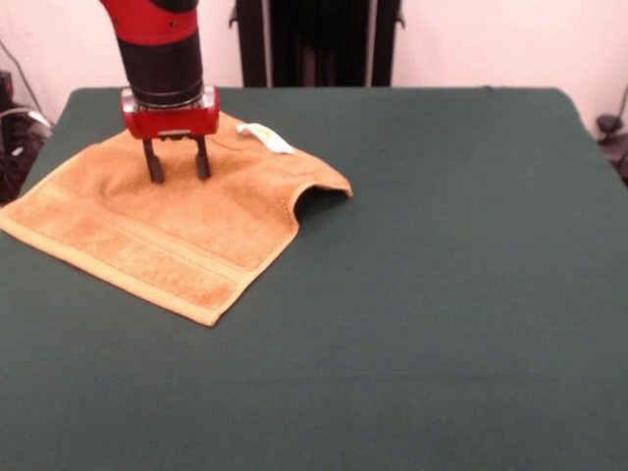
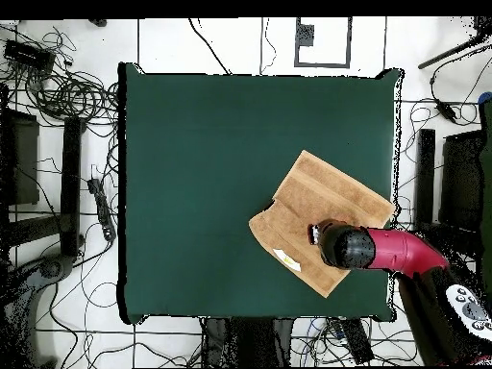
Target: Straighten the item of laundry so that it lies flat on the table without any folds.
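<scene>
The orange-tan towel lies on the dark green table at the far left of the front view. A woven band runs along its near edge and a small white tag shows at its far corner. Its right corner is folded, leaving a raised lip. My gripper stands upright over the towel's far part, its two black fingers apart and their tips at the cloth, holding nothing. In the overhead view the towel lies by the table's right edge, with the gripper above it.
In the overhead view the table is ringed by cables on the floor, and dark equipment stands on the floor to the table's right.
</scene>
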Controlling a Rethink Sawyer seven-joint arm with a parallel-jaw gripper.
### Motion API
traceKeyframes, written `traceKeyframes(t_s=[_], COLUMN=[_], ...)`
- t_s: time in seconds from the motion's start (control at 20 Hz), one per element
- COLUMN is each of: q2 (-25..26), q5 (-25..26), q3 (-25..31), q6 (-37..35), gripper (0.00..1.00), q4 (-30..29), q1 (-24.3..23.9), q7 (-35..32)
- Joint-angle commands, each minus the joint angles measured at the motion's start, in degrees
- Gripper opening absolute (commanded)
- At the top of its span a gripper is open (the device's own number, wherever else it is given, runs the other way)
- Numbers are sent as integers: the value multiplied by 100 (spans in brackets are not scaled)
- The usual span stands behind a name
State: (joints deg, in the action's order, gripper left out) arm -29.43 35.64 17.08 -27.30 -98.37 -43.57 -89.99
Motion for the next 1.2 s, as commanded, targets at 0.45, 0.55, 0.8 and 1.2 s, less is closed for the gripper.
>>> traceKeyframes(t_s=[0.45,0.55,0.8,1.2], q2=[766,834,1139,871], q5=[11,-29,-110,-382], q3=[-356,-412,-487,-295], q6=[802,822,864,609], gripper=[100,100,100,100], q4=[-373,-321,-86,-287], q1=[645,697,790,613], q7=[-966,-946,-926,-712])
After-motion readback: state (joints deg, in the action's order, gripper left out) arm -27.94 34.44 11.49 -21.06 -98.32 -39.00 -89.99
